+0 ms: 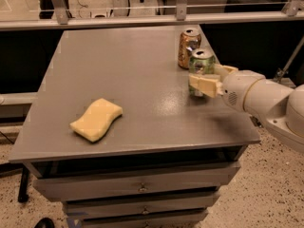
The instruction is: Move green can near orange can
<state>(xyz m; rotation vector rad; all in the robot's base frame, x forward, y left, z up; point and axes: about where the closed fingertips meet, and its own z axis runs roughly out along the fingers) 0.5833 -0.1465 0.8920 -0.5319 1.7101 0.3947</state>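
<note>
The green can (pixel 201 64) stands upright near the right edge of the grey table (pixel 133 80), with its silver top showing. My gripper (pixel 207 78) reaches in from the right and is shut on the green can, one pale finger (pixel 203 85) in front of it and one behind. The orange can (pixel 188 47) stands upright just behind and a little left of the green can, very close to it; I cannot tell whether they touch.
A yellow sponge (pixel 96 119) lies on the table's front left. The table's right edge (pixel 237 103) runs just under my arm (pixel 270 103). Drawers (pixel 137 189) sit below the tabletop. A rail (pixel 142 20) runs behind the table.
</note>
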